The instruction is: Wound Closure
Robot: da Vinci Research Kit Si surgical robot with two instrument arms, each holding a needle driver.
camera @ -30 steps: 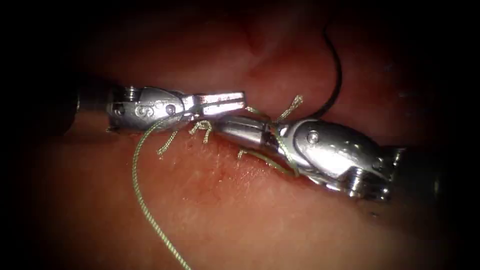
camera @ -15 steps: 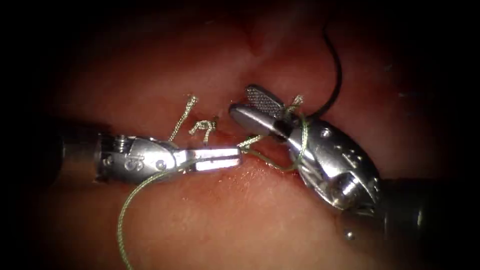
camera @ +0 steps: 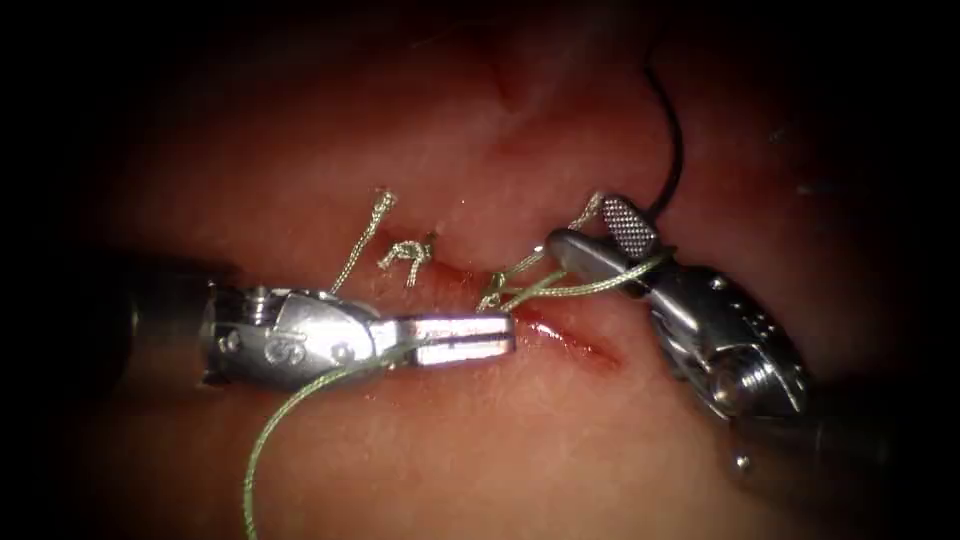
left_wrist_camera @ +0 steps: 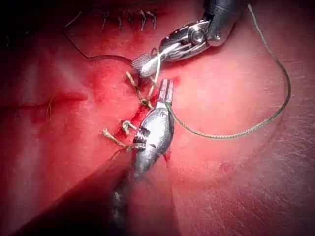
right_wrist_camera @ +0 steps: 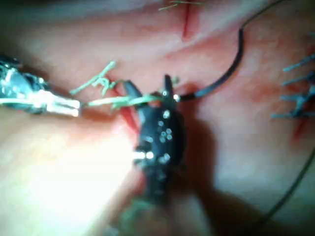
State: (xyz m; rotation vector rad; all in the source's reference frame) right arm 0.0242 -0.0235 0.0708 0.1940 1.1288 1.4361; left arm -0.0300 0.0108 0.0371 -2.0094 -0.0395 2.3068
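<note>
Across the glistening red pork-belly tissue (camera: 480, 440) runs a short dark-red cut (camera: 570, 342), wet with red fluid, and the two silver needle drivers meet over it. Left of the cut, the left arm's tool (camera: 455, 338) lies nearly flat on the surface with its jaws clenched on the pale green braided thread (camera: 300, 405), which trails back under its body and curves away toward the near edge of the tissue. Right of the cut, the right arm's tool (camera: 600, 240) has its jaws parted, the ridged inner face of one showing; a strand of thread lies across them, running to a knot (camera: 492, 296) just beyond the left tool's tip. Behind the left tool sit frayed cut ends of thread (camera: 405, 255) from an earlier stitch. A thin dark curved strand (camera: 678, 150) arcs away behind the right tool; I cannot tell whether this is the needle.
</note>
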